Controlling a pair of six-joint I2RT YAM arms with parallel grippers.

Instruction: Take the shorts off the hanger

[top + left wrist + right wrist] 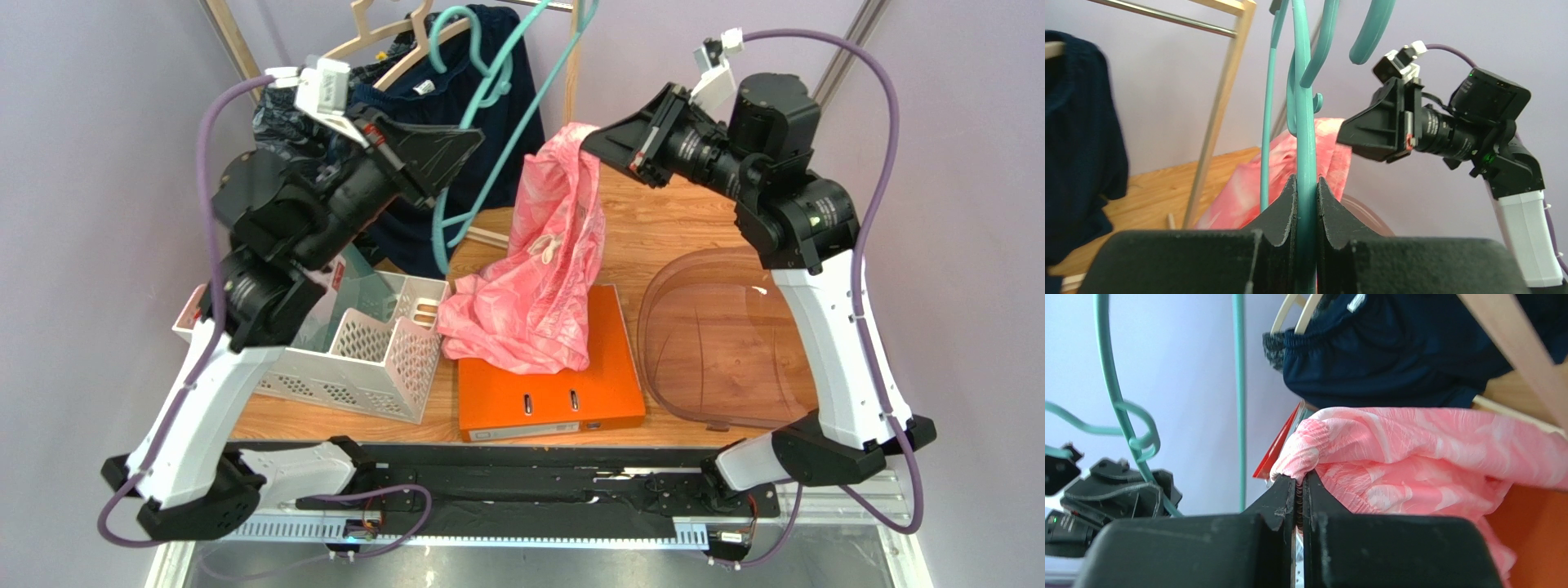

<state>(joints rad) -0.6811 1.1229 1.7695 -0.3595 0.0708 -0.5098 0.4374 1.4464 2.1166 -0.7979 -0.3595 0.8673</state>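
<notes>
Hanging from the right fingers [601,141], the shorts [540,263] drooped in a long pink fold, their lower part bunched on an orange ring binder [552,398] that lay on the wooden surface [669,221] below those fingers. In the right wrist view the right fingers [1293,487] were pressed fully together on the gathered waistband edge of the shorts [1425,447], with the fabric spilling away to one side of them.

Just across from them, the left fingers [464,145] were raised to about the same height and clamped on the teal hanger [491,110]. The left wrist view showed the left fingers [1293,193] closed tight on a thin upright bar of the teal hanger [1306,122], which ran straight up between them to its curved hook. Pink fabric showed beyond that bar; whether it touched the hanger could not be told.

Beyond the left fingers, dark navy shorts [491,49] hung on a pale wooden hanger [386,25]. Below the left fingers stood a white perforated basket [368,349], just beside the binder. Below the right fingers, on the far side of the binder from the basket, lay a clear brownish domed cover [724,325].
</notes>
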